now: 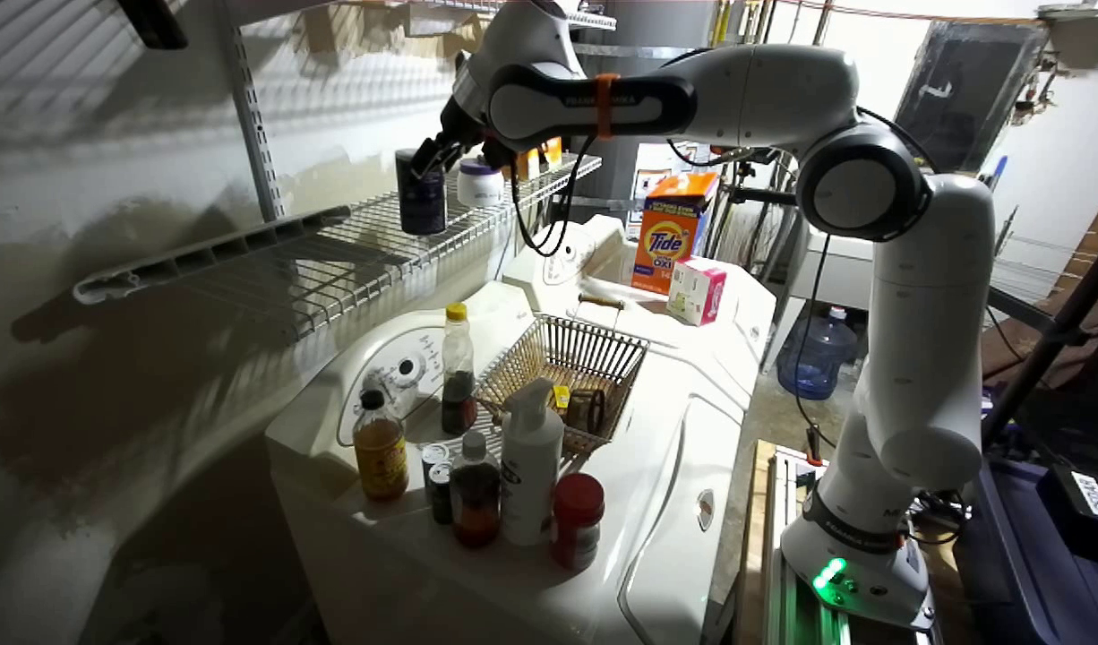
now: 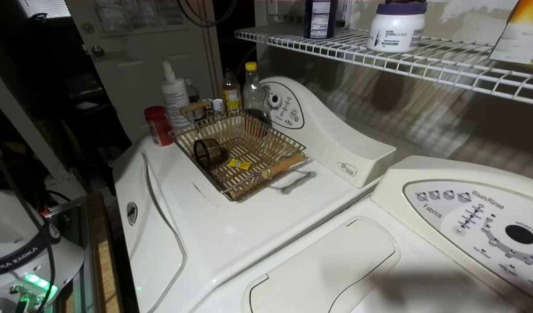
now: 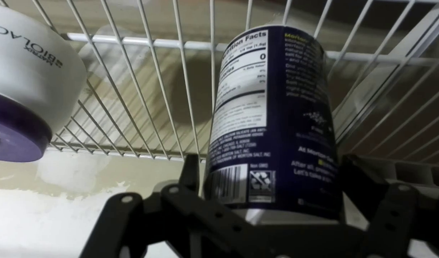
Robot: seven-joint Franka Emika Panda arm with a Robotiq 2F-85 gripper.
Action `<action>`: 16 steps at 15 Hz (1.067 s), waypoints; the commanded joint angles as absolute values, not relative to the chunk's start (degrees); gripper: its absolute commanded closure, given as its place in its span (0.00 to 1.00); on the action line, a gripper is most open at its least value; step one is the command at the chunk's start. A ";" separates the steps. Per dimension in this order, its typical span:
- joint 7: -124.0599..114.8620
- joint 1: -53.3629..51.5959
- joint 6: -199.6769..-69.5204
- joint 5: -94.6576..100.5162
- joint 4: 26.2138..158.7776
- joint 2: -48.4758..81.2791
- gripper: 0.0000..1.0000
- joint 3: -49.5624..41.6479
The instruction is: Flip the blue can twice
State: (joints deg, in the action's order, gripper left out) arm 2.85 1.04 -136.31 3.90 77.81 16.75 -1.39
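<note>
The blue can is dark blue with pale ends and stands upright on the wire shelf in both exterior views; it also shows in an exterior view, cut by the top edge. In the wrist view the can fills the middle, its printing the opposite way up to the jar's. My gripper is at the can's upper part. In the wrist view the gripper has one finger on each side of the can. A thin gap shows at the left finger; the right finger looks close to or touching it.
A white jar with purple lid stands beside the can on the wire shelf. The wall is close behind. Below, on the white machine, are a basket, several bottles and a red-capped jar. A Tide box stands farther off.
</note>
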 commanded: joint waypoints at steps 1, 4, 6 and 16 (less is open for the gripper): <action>2.34 1.33 -134.36 2.42 73.03 20.12 0.00 -1.09; 1.78 0.81 -134.04 3.88 71.98 21.03 0.32 -1.53; 1.19 0.03 -133.43 6.16 71.51 21.01 0.35 -2.10; 1.54 -6.68 -133.17 28.94 72.77 20.31 0.36 -4.98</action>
